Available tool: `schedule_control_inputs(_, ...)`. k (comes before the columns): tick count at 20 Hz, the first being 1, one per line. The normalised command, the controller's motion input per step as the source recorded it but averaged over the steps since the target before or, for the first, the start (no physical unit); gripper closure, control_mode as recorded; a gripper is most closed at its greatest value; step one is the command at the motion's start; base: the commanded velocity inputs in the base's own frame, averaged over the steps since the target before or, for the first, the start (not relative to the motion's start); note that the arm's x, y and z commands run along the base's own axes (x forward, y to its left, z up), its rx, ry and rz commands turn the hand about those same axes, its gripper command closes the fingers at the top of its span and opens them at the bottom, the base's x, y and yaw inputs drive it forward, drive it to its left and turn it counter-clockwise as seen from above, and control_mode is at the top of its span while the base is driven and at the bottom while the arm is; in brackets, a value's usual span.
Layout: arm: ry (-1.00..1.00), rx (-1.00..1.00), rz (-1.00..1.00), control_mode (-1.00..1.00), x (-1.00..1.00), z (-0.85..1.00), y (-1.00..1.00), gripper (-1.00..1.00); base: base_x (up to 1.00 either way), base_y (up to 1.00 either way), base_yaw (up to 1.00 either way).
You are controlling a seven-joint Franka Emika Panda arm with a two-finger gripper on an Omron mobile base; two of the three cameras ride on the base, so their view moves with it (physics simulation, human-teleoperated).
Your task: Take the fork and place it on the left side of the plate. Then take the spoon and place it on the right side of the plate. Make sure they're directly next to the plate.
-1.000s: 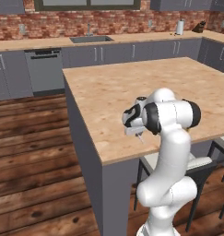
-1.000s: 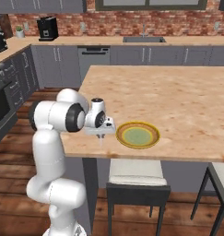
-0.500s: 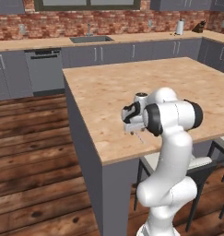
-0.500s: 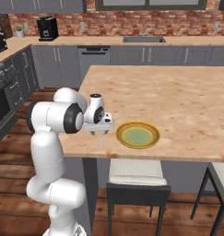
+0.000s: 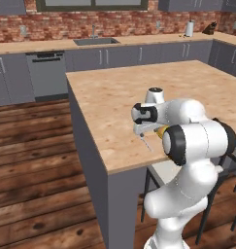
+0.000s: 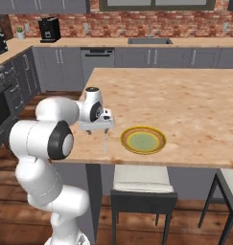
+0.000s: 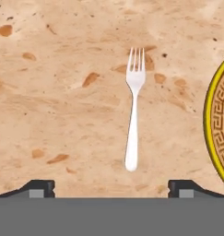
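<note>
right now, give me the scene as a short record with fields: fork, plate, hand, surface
fork: fork lies flat on the counter, to the left of the plate, a gap of bare counter between them, tines pointing away from the hand
plate: plate with a yellow rim and pale green centre, near the counter's front edge, nothing on it
hand: hand open above the fork's handle end, holding nothing
surface: counter of light wood, an island in a kitchen

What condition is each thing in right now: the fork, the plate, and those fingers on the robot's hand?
fork: lying flat on the counter, left of the plate, with a gap between, held by nothing
plate: flat on the counter, nothing on it
fingers: spread open above the fork, holding nothing
</note>
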Motion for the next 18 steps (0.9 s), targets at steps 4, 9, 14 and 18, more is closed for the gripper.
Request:
schedule_control_inputs(4, 0.0, 0.01, 0.0, -1.0, -0.95, 0.45, 0.22, -1.0, 0.0, 0.0, 0.0)
schedule_control_inputs(9, -0.04, 0.01, 0.0, -1.0, -1.0, 0.37, 0.38, -1.0, 0.0, 0.0, 0.0)
schedule_control_inputs(14, -0.11, 0.01, -0.01, -1.0, -1.0, 0.35, 0.39, -1.0, 0.0, 0.0, 0.0)
schedule_control_inputs(18, -0.26, -0.01, 0.0, -1.0, -0.63, 0.41, 0.13, -1.0, 0.0, 0.0, 0.0)
